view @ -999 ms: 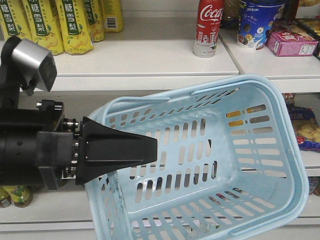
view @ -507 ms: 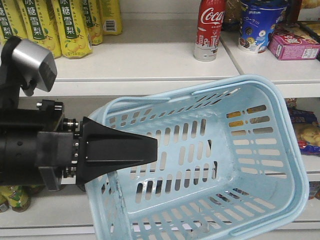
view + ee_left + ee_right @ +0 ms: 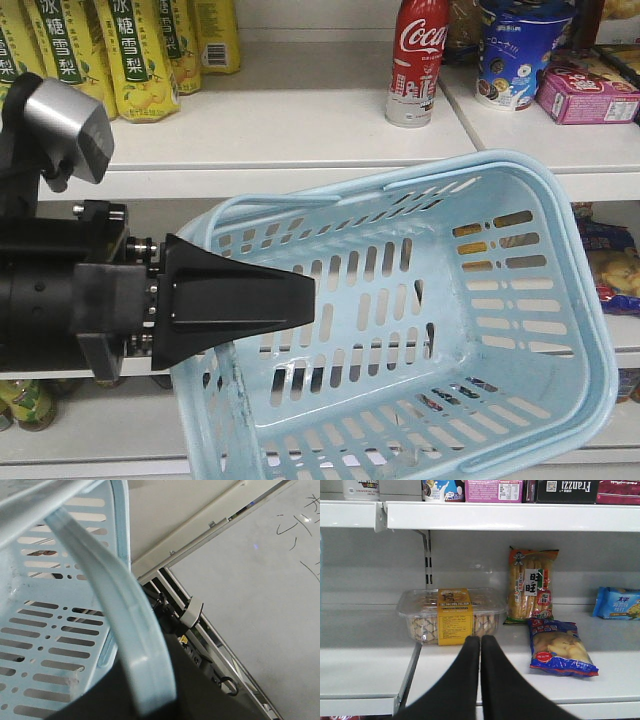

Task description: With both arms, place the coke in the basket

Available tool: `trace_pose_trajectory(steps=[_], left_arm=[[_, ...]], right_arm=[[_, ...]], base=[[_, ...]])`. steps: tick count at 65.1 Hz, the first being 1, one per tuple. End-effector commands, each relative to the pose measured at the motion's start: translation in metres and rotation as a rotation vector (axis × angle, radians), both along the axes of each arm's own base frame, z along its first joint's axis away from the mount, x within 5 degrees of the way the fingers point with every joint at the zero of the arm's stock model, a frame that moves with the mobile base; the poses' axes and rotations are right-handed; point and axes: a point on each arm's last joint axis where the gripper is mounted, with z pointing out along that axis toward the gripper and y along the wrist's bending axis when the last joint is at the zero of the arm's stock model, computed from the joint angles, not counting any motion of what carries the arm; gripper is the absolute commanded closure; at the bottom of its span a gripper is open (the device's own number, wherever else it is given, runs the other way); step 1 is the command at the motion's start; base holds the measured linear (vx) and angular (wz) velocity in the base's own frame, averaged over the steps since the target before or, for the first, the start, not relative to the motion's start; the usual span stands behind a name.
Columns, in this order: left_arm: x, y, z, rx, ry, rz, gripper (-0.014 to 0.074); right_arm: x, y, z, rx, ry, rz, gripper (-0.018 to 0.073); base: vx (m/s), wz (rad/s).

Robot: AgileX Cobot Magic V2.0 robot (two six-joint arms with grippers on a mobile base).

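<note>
The slim red Coca-Cola bottle-shaped can [image 3: 417, 60] with white script and a silver base stands upright on the upper white shelf [image 3: 300, 120]. It is above and beyond the tip of the left gripper [image 3: 300, 300], and well apart from it. A blue printed cup [image 3: 508, 50] stands just beside the can on its other side.

The light blue slotted plastic basket [image 3: 590, 330] hangs tilted in the air, with its open side toward the camera. Its near wall is directly behind the left fingers. In the left wrist view a thin hoop handle [image 3: 115, 610] lies across the black body of this gripper, but the fingertips are hidden. So I cannot tell if they are clamped on it or only carry it.

The right gripper [image 3: 480, 647] has its two black fingers [image 3: 462, 680] pressed together with nothing between them. They point at a clear plastic biscuit box [image 3: 452, 615] on a lower shelf, so the can is on a level above them.

I judge the can as stiff thin metal, smooth and probably a little slippery, and moderately heavy if full. It is tall on a narrow base, so a push near the top may tip it. The best hold seems across the straight middle of the body, below the narrowing neck, with firm but not crushing pressure.
</note>
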Motion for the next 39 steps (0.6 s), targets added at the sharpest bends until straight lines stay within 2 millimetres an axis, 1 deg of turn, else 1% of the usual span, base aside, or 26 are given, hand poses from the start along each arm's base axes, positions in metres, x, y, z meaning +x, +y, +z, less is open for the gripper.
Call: trace_pose_trajectory(steps=[1,39], left_arm=[[-0.0052,0.0029,0.0194,-0.097,-0.014,0.013,0.0603],[-0.0052,0.0029,0.0194,-0.097,-0.014,0.013,0.0603]], right_arm=[[-0.0008,0.0011,0.0048,-0.017,-0.077,0.009,0.0564],[-0.0008,0.0011,0.0048,-0.017,-0.078,0.009,0.0564]], base=[[0.02,-0.01],[0.02,-0.02]])
